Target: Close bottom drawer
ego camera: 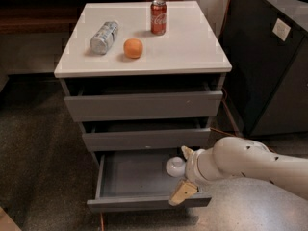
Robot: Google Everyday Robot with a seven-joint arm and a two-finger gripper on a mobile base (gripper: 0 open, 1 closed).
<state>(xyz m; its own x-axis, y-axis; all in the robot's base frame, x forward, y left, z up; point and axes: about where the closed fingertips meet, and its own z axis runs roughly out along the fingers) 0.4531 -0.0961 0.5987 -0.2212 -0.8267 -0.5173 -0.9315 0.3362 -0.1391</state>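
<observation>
Down at the foot of the cabinet (192,47), the bottom drawer (139,176) stands pulled out. The gripper (185,173) hangs at its right front corner, fingers spread wide and holding nothing. On top sit a silvery can (104,37), an orange (133,48) and a red cola can (158,17).
</observation>
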